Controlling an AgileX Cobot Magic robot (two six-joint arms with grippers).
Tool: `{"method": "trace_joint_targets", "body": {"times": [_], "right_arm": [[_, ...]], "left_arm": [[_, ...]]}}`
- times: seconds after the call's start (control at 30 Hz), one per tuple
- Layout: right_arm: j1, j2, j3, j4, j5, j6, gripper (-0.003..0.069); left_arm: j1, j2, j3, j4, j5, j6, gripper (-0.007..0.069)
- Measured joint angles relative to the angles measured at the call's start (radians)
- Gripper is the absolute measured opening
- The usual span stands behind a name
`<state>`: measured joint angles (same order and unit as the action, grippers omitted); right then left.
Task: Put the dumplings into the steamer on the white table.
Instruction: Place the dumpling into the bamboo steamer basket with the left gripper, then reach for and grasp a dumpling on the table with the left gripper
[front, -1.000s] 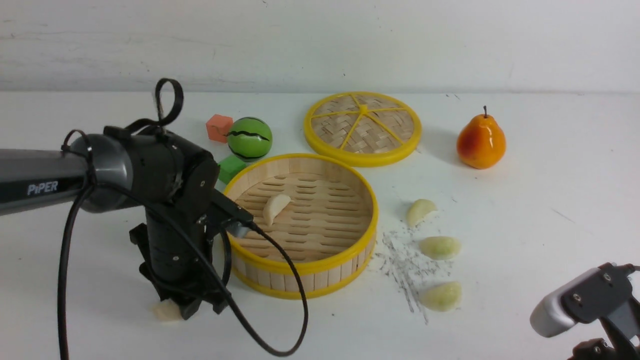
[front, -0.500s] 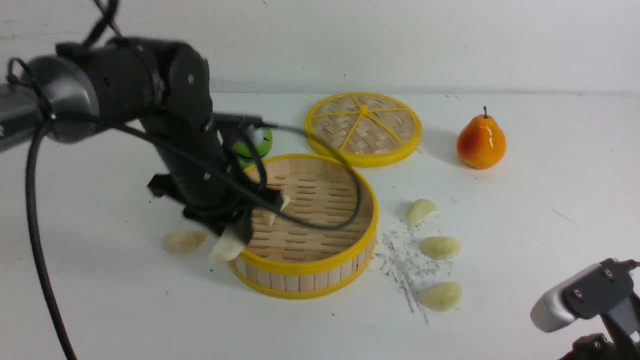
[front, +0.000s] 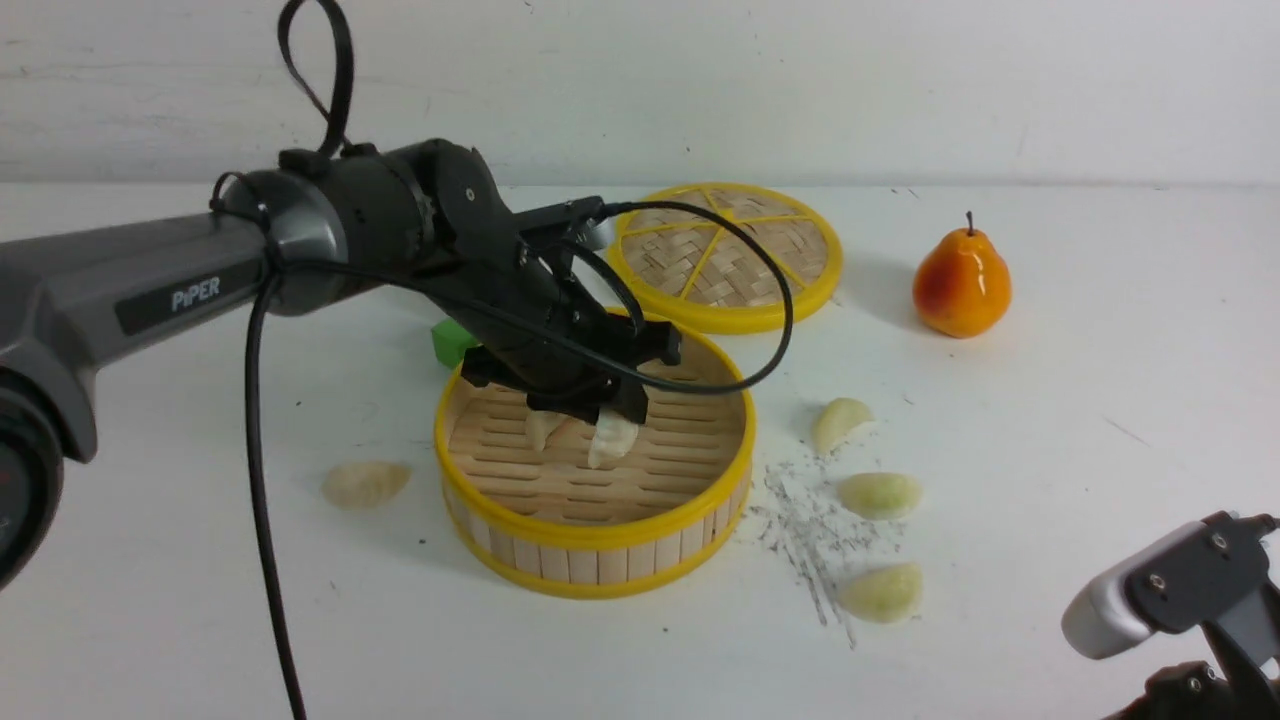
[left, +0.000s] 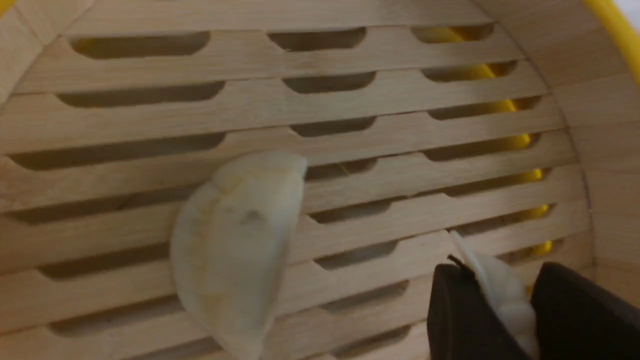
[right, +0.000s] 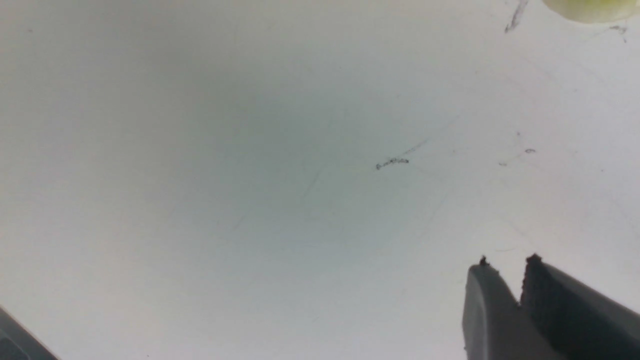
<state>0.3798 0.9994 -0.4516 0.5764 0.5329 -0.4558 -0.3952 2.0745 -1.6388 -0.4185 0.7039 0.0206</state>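
Observation:
The steamer (front: 598, 566) stands mid-table on the white table (front: 1100, 420). My left gripper (front: 606, 415) hangs over its slatted floor, shut on a cream dumpling (front: 612, 442) that points down; the left wrist view shows this dumpling (left: 506, 296) pinched between the black fingers (left: 462, 320). Another cream dumpling (left: 235, 250) lies on the slats beside it. One cream dumpling (front: 365, 483) rests left of the steamer. On the right lie a cream one (front: 840, 422) and two greenish ones (front: 880, 494) (front: 882, 591). My right gripper (right: 507, 265) hovers over bare table, narrowly open and empty.
A flat woven lid with yellow spokes (front: 725, 255) lies behind the steamer, an orange pear (front: 962, 283) at the back right. A green block (front: 452, 342) peeks out behind my left arm. Grey scuff marks (front: 805, 540) streak the table right of the steamer. My right arm (front: 1165, 600) sits at the near right corner.
My left gripper rose from the table left of the steamer with a cream dumpling and swung right, over the steamer's floor. The right arm has barely moved.

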Motion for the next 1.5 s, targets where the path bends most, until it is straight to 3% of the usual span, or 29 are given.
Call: {"method": "trace_joint_targets", "body": {"times": [0.2,0.47,0.63,0.77,0.9,1.0,1.13,1.3,1.5], "right_arm": [[0.000,0.000,0.000,0.000,0.000,0.000,0.0111],[0.000,0.000,0.000,-0.003,0.000,0.000,0.0113],[0.000,0.000,0.000,-0.005,0.000,-0.001,0.0114],[0.000,0.000,0.000,-0.008,0.000,-0.001,0.0115],[0.000,0.000,0.000,-0.008,-0.003,-0.001,0.0119],[0.000,0.000,0.000,-0.008,-0.004,-0.001,0.0123],[0.000,0.000,0.000,-0.008,-0.007,-0.001,0.0127],[0.000,0.000,0.000,0.005,-0.008,-0.001,0.0129],[0.000,0.000,0.000,0.018,-0.012,-0.001,0.0132]], "left_arm": [[0.000,0.024,-0.005,0.041,-0.069,0.023,0.0208],[0.000,0.039,-0.009,0.035,-0.065,0.028,0.0389],[0.000,-0.008,-0.073,0.099,0.037,0.026,0.0402],[0.000,-0.109,-0.143,0.239,0.164,-0.033,0.0387],[0.017,-0.214,-0.166,0.504,0.352,-0.200,0.0351],[0.073,-0.218,-0.129,0.568,0.446,-0.318,0.0340],[0.152,-0.209,-0.032,0.554,0.460,-0.371,0.0338],[0.245,-0.197,0.129,0.419,0.311,-0.432,0.0338],[0.265,-0.188,0.200,0.392,0.112,-0.733,0.0340]]}}
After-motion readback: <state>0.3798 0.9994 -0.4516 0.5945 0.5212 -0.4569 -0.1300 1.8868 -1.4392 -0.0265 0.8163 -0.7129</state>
